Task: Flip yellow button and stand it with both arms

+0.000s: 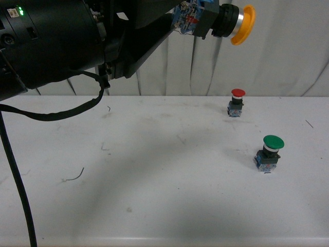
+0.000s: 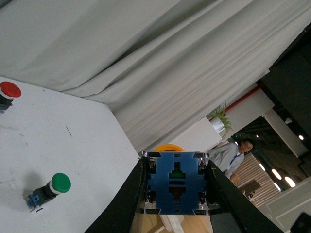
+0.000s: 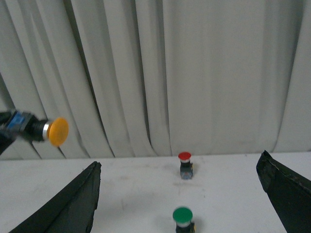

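Note:
The yellow button (image 1: 232, 22) hangs high above the white table (image 1: 154, 175), lying sideways with its yellow-orange cap pointing right. My left gripper (image 1: 191, 21) is shut on its blue-grey base. In the left wrist view the blue base (image 2: 176, 182) fills the gap between the two black fingers (image 2: 129, 196), and only the cap's rim shows past it. In the right wrist view the yellow button (image 3: 52, 131) is off to one side. My right gripper (image 3: 179, 167) is open, with nothing between its fingers (image 3: 73, 204). It is out of the front view.
A red-capped button (image 1: 237, 102) stands at the table's back right, a green-capped one (image 1: 269, 152) nearer the front. A white curtain (image 1: 288, 51) hangs behind the table. A black cable (image 1: 20, 195) droops over the left side.

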`<state>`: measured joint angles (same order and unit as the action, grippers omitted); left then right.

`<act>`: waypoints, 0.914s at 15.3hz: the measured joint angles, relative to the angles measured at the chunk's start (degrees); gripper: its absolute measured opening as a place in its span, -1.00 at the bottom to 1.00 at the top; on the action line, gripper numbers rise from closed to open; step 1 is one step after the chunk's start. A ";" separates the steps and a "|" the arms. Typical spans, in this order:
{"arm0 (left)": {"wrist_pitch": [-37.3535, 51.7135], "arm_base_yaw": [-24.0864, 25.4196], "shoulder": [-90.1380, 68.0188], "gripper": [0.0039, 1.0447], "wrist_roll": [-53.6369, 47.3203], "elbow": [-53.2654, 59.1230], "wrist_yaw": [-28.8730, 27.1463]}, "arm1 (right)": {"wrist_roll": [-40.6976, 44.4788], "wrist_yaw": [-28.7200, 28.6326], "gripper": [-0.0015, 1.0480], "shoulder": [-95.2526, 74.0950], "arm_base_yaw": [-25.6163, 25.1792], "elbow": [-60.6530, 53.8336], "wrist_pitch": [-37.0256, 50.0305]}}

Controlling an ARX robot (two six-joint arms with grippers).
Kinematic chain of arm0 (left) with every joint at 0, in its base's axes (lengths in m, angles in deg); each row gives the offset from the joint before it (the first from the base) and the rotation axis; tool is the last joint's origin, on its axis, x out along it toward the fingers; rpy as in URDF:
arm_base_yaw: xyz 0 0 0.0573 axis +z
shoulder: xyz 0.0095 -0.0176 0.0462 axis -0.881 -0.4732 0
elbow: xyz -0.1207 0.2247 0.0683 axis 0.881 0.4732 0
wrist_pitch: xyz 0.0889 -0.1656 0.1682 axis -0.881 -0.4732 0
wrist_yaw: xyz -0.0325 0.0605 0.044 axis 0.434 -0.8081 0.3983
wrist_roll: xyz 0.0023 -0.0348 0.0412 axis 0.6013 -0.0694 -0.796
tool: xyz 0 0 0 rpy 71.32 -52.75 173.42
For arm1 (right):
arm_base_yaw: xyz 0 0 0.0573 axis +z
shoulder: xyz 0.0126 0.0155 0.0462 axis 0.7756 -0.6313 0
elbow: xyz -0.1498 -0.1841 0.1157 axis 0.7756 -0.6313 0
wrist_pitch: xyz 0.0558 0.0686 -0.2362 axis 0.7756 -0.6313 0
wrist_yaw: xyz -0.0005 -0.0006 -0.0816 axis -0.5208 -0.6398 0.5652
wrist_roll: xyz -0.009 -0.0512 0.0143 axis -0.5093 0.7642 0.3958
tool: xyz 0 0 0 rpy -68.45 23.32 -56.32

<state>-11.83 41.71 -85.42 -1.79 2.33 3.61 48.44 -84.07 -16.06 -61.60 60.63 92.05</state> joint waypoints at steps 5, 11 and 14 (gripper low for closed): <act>-0.04 -1.16 0.00 -0.43 -0.28 -0.33 -1.07 | -2.73 12.98 0.87 -43.17 12.04 29.66 10.73; -0.02 -1.86 -0.02 -0.43 -0.90 -1.20 -1.53 | -19.54 2.36 0.87 -50.80 15.82 41.42 15.39; -0.02 -1.99 -0.07 -0.43 -1.05 -1.42 -1.51 | -33.83 -5.49 0.87 -53.00 18.25 33.94 22.88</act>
<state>-11.85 39.72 -85.49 -2.84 0.91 2.10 14.61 -89.56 -69.06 -43.35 94.57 114.94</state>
